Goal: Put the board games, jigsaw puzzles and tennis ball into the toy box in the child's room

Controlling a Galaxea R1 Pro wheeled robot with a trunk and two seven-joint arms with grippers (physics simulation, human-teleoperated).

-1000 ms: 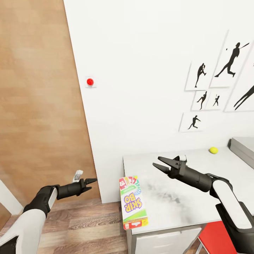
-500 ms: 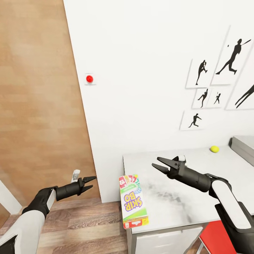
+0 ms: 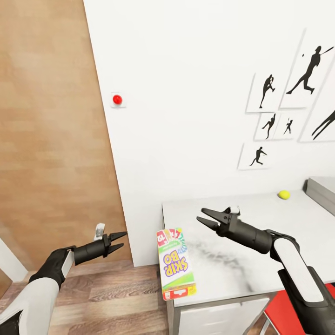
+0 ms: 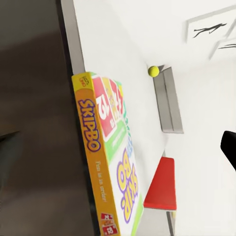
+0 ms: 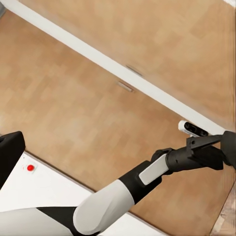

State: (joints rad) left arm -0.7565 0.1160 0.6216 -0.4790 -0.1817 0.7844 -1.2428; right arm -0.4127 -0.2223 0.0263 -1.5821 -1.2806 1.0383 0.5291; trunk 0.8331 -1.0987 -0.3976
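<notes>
Fingers of both black grippers, left and right, were spread and empty. Next, judging: grasp the green-edged Skip-Bo game box overhanging the pale mottled bench corner.

Skip-Bo board game lies flat at table left edge, overhanging. Tennis ball at 2 o'clock, by toy box.

White arm shells w/ black joints, black tapered left gripper & right gripper, pointed fingers
</notes>
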